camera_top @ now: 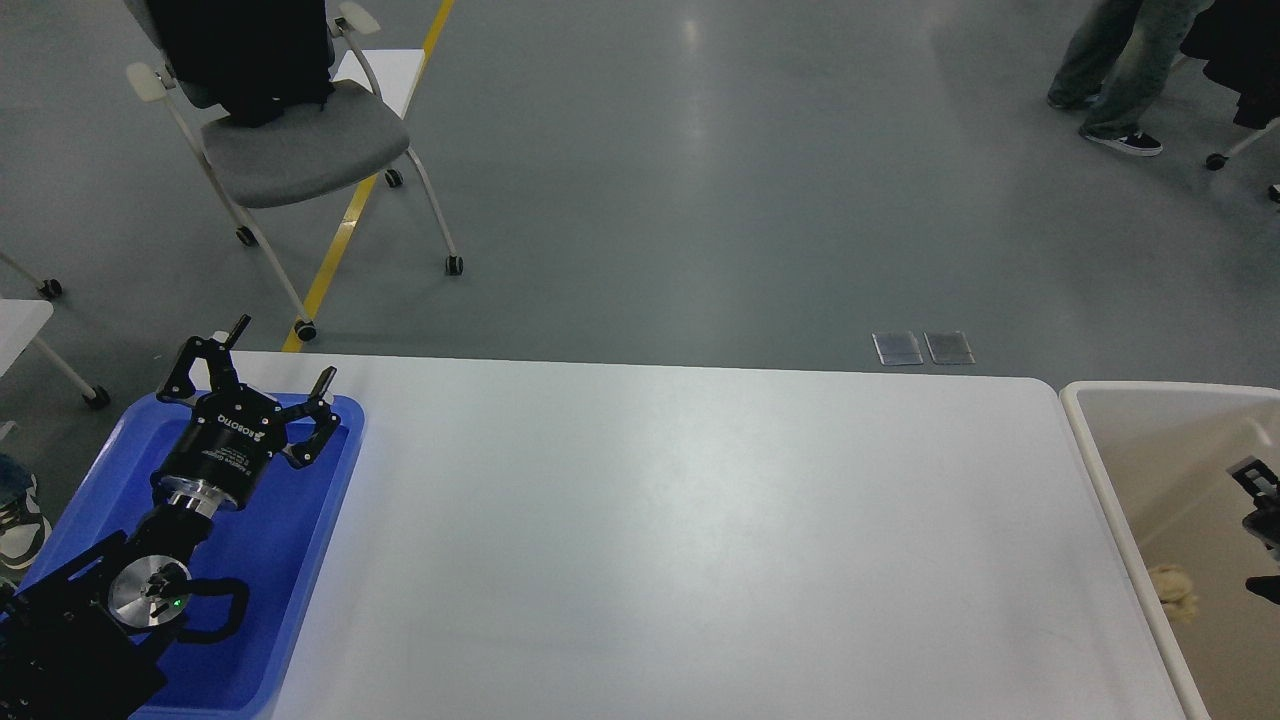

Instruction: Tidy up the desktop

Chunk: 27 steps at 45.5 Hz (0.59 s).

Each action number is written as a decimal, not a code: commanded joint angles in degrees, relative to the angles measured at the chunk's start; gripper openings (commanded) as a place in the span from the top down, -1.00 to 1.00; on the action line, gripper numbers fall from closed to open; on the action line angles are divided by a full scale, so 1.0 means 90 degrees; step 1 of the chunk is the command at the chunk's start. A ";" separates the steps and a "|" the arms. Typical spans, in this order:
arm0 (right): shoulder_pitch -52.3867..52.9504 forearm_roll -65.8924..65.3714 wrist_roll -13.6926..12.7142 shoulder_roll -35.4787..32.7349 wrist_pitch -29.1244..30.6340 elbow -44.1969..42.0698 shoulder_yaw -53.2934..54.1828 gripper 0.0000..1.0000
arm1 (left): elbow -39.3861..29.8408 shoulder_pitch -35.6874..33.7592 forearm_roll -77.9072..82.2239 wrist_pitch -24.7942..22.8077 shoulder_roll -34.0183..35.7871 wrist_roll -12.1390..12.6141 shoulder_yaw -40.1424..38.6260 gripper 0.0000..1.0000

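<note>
Head view, writing: "ROBOTIQ" in white on the black body of the left gripper (280, 355); smaller lines below it too small to read.
Left gripper: fingers spread wide apart, nothing between them; it hangs over the far end of the blue tray (300, 560).
Right gripper (1262, 520): only dark parts show at the right edge over the beige bin (1100, 470); cannot tell whether the fingers are spread or closed.
Desktop (680, 540): white top filling the middle, blue tray on its left end, bin just beside its right edge.
Bin contents: one small tan fuzzy lump (1172, 590).
Surroundings: grey wheeled chair (300, 150) on the floor beyond; yellow floor line (345, 225); two floor plates (922, 347); a person's legs (1115, 70) far right.
</note>
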 commanded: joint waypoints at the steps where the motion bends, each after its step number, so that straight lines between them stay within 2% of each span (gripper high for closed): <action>1: 0.0429 0.0000 0.0001 -0.0534 0.0008 0.0777 0.0018 -0.99 | 0.0001 0.0000 0.0000 0.0000 0.0000 0.0000 0.0000 -0.98; 6: 0.0877 0.0000 0.0020 -0.0837 0.0018 0.1314 0.0086 -1.00 | 0.0001 0.0000 0.0000 0.0000 0.0000 0.0000 0.0000 -0.98; 10: 0.1298 0.0019 0.0040 -0.1100 0.0008 0.1559 0.0602 -1.00 | 0.0001 0.0000 0.0000 0.0000 0.0000 0.0000 0.0000 -0.98; 20: 0.1396 0.0000 0.0030 -0.1443 0.0076 0.1588 0.4126 -1.00 | 0.0001 0.0000 0.0000 0.0000 0.0000 0.0000 0.0000 -0.98; 27: 0.1376 -0.0146 0.0059 -0.1365 0.0642 0.1598 0.5456 -1.00 | 0.0001 0.0000 0.0000 0.0000 0.0000 0.0000 0.0000 -0.98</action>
